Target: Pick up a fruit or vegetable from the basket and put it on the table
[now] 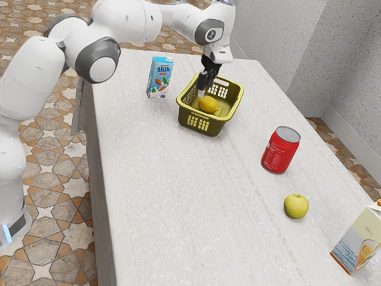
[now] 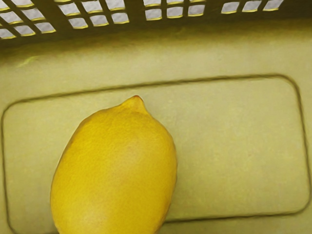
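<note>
Lemon (image 2: pixel 114 170) in basket (image 1: pixel 202 121), long axis and nub toward perforated wall (image 2: pixel 136 12); we can't tell whether pincer (image 1: pixel 204 89) is spread.

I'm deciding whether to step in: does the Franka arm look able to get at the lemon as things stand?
Probably yes: the gripper is right by the lemon, the basket is open at the top, and nothing lies on the fruit.

Blue ctn (image 1: pixel 159 77) w/ "Milk" in dk blue. Red can (image 1: pixel 282 151): white txt, too sm. to read.
</note>
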